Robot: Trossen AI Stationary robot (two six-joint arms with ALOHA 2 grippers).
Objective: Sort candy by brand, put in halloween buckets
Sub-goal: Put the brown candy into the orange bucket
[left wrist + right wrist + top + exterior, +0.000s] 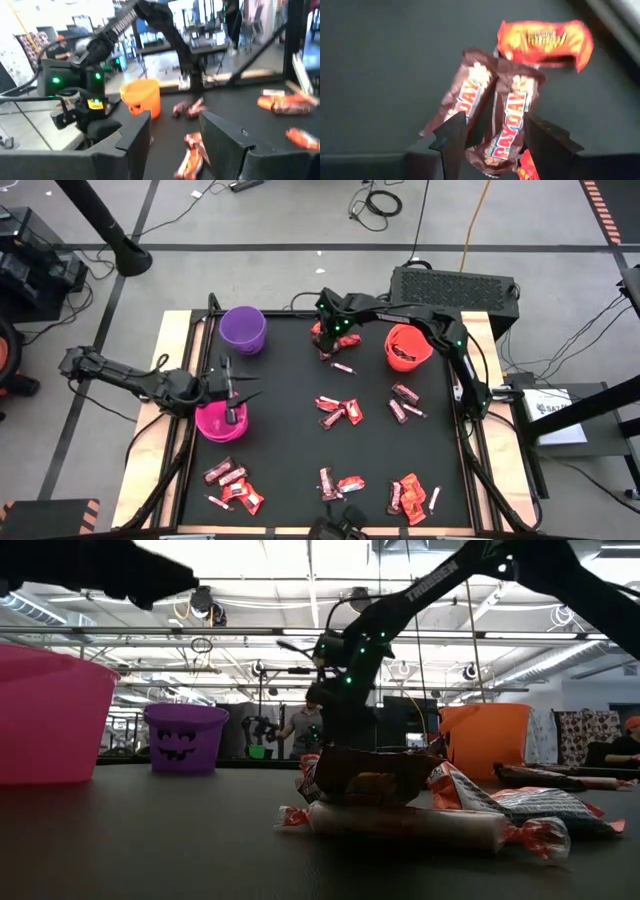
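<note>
Candy lies scattered over the black counter (290,440) in small clusters, and the right hand (490,137) hangs directly over one cluster at the far edge, between the purple bucket (243,329) and the orange bucket (408,347). Its fingers are spread, and a brown PayDay bar (509,120) lies between them on the mat, with a second PayDay bar (462,97) beside it and an orange-red packet (545,41) just beyond. Whether the fingers touch the wrappers cannot be told. The left hand (236,388) hovers above the magenta-pink bucket (220,423) near the counter's left edge, fingers spread and holding nothing. More candy sits mid-counter (340,411) and along the near edge (232,484), well apart from both hands. The counter has a pale wooden rim and stands on a grey floor crossed by cables. Behind it is a bright workshop with ceiling lights, where a person (303,730) stands far off.
</note>
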